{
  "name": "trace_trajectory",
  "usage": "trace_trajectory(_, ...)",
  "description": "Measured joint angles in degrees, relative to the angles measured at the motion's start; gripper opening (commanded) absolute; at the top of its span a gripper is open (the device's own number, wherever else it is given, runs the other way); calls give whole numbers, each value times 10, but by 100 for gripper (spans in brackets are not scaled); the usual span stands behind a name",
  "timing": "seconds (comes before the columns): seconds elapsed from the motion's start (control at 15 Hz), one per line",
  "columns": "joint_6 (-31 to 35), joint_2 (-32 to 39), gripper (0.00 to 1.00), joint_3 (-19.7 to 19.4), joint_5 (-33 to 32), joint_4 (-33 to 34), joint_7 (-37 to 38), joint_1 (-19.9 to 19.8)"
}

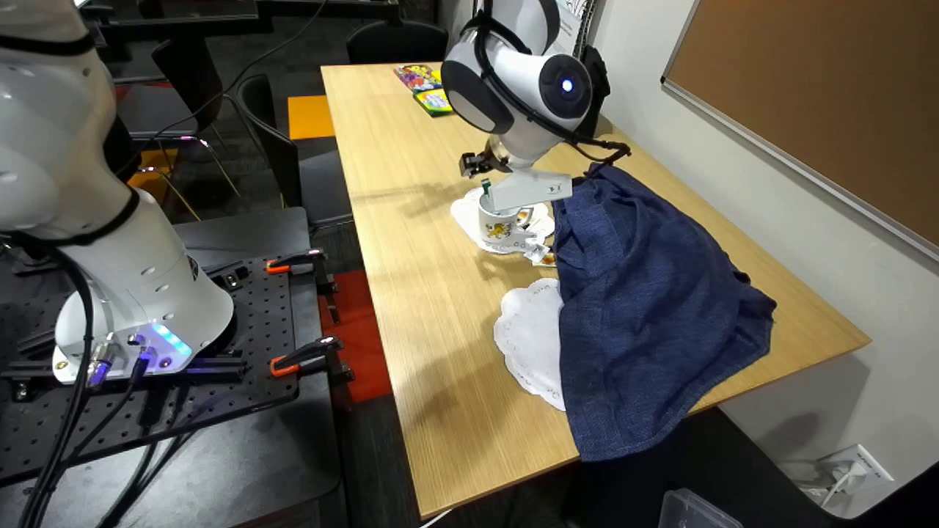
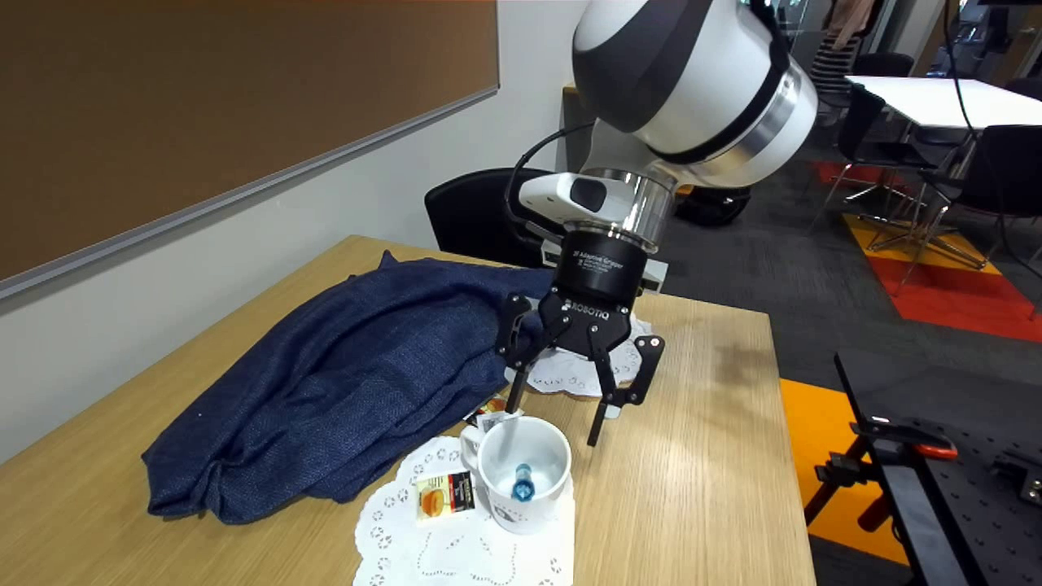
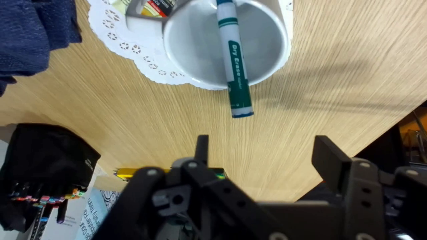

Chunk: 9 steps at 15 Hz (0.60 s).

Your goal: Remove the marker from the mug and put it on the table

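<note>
Tan table (image 1: pixel 411 308), marker (image 3: pixel 235 60) in mug (image 1: pixel 497 224), slanting upward

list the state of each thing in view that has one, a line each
gripper, open, holding nothing
marker, leaning in the mug, one end above the rim
mug, upright on a doily
navy cloth, spread rumpled on the table
other doily, partly under the navy cloth
small packet, lying flat; sealed or not, unclear
base light, lit blue
</note>
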Motion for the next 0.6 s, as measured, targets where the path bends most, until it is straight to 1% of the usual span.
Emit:
trace_trajectory(0.13, 8, 13, 44, 1, 0, 9, -5, 0)
trace_trajectory(0.27, 13, 25, 42, 4, 0, 16, -6, 0)
trace_trajectory(0.4, 16, 34, 50, 7, 0, 22, -6, 0)
trace_trajectory(0.47, 17, 38, 51, 8, 0, 25, -6, 0)
trace_trajectory(0.53, 19, 41, 54, 10, 0, 27, -6, 0)
trace_trajectory(0.6, 20, 44, 54, 11, 0, 28, -6, 0)
